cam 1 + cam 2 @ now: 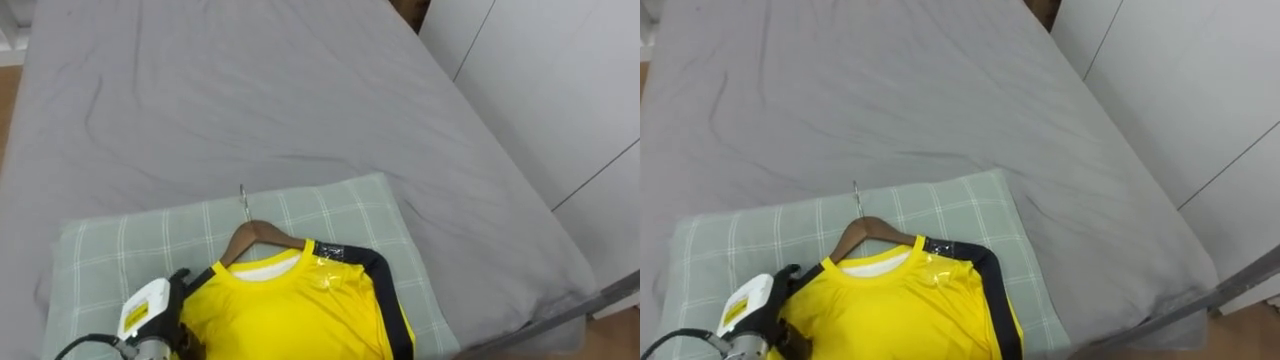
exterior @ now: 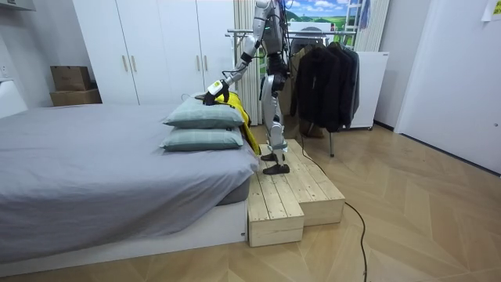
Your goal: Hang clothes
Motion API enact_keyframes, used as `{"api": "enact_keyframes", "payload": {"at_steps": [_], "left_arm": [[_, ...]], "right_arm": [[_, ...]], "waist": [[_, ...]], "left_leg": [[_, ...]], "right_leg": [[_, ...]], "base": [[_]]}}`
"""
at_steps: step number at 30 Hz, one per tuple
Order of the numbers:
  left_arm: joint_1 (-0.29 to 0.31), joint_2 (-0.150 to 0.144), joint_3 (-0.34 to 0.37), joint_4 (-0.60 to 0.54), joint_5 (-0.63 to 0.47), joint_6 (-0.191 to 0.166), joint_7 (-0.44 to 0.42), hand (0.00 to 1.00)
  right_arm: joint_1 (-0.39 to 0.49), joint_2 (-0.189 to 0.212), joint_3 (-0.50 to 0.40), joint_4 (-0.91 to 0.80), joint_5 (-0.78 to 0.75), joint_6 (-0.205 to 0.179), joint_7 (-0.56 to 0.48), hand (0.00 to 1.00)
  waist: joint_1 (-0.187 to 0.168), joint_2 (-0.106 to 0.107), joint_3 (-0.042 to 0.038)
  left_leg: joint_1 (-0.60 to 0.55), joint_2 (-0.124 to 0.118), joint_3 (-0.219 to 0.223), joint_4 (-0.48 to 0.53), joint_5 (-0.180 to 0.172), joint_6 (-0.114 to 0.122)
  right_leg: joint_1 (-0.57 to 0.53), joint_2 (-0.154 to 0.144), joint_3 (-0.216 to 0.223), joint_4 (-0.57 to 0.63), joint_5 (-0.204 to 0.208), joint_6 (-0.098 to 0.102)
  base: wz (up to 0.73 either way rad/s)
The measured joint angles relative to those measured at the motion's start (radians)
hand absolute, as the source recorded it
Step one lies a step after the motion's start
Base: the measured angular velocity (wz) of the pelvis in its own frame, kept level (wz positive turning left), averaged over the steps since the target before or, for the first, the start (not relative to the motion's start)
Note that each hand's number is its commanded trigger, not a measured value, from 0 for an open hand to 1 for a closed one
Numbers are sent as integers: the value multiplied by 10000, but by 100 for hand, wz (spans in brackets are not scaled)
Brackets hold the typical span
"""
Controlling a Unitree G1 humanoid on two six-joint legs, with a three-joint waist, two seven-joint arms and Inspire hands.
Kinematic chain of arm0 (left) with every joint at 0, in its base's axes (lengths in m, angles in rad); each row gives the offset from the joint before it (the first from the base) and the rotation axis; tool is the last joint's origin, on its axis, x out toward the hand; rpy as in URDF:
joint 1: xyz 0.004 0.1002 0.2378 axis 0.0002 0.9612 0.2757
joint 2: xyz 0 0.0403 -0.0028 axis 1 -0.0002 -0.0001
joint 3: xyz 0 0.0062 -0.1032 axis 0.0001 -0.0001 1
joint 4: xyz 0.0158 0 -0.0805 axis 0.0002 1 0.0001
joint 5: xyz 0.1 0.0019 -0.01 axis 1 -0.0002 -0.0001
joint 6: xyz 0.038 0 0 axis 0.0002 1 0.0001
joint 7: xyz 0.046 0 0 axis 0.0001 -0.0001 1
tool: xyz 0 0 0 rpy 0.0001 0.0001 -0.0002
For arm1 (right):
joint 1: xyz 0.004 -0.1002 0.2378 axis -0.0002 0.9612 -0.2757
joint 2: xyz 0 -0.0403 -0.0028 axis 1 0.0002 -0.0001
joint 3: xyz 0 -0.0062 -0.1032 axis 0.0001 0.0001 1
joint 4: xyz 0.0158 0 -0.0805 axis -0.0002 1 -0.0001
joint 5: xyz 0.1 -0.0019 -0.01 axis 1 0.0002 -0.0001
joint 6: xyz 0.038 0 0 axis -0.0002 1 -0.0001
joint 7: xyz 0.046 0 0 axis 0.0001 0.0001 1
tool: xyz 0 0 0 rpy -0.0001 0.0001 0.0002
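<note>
A yellow shirt (image 1: 290,310) with dark sleeve trim lies on a wooden hanger (image 1: 255,232), whose metal hook (image 1: 243,200) points toward the far side of the bed. Both rest on a green checked pillow (image 1: 330,210). My left hand (image 1: 160,310) comes in from the lower left, its dark fingers curled at the shirt's left shoulder where the hanger arm runs under the cloth. In the room view I stand on a wooden platform (image 2: 293,196) beside the bed, arm stretched to the shirt (image 2: 235,110) on the upper of two stacked pillows (image 2: 205,116).
The grey bed (image 1: 250,90) spreads beyond the pillow. White wardrobe doors (image 1: 560,90) stand to the right. Behind me a clothes rack (image 2: 313,31) carries dark garments (image 2: 325,82). Cardboard boxes (image 2: 70,82) sit by the far wall.
</note>
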Motion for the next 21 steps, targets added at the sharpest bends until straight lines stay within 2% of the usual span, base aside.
{"api": "enact_keyframes", "payload": {"at_steps": [7,21], "left_arm": [[-204,85,-45,151,-1,-10,7,100],[-145,85,-61,274,-293,4,-290,100]], "right_arm": [[4,-34,184,-191,-1,-65,-56,0],[29,-44,193,-276,2,-93,-41,0]], "waist": [[-30,5,72],[-16,35,70]], "left_leg": [[-13,1,6,-5,-1,0],[-48,11,27,55,-2,-1]], "right_leg": [[-8,-46,-43,-4,5,1],[-20,13,31,-3,6,0]], "base": [[0],[0]]}}
